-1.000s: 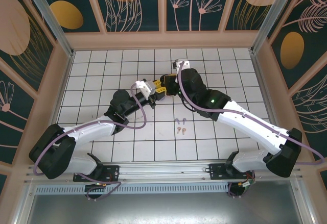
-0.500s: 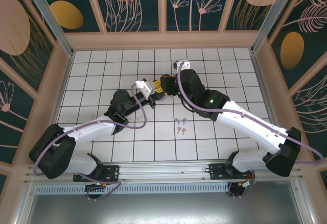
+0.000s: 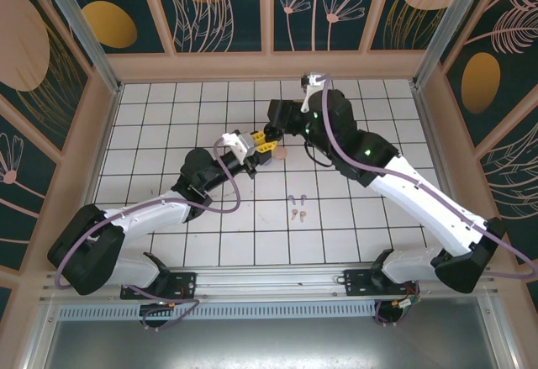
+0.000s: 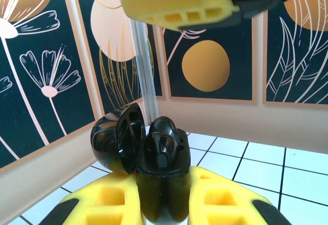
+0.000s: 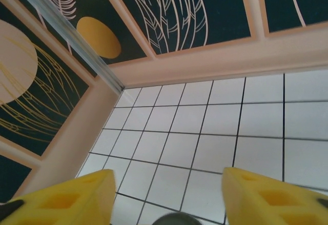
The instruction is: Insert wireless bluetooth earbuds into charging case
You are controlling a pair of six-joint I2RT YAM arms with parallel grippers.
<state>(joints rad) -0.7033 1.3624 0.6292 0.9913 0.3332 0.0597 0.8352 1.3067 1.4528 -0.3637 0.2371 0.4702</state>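
Though flower-walled, white-tiled table (image 3: pixel 151 125).

Glossy black case (image 4: pixel 154 153); bright yellow fingers (image 4: pixel 110 202); white floor (image 5: pixel 205 122) crossed by a dark grid; dark teal walls (image 4: pixel 41 81) patterned with gold discs and pale pink flower outlines; lavender earbuds (image 3: pixel 291 198), pink earbuds (image 3: pixel 294 215); white-and-black arms (image 3: pixel 143 218) with purple cables (image 3: pixel 227 205)
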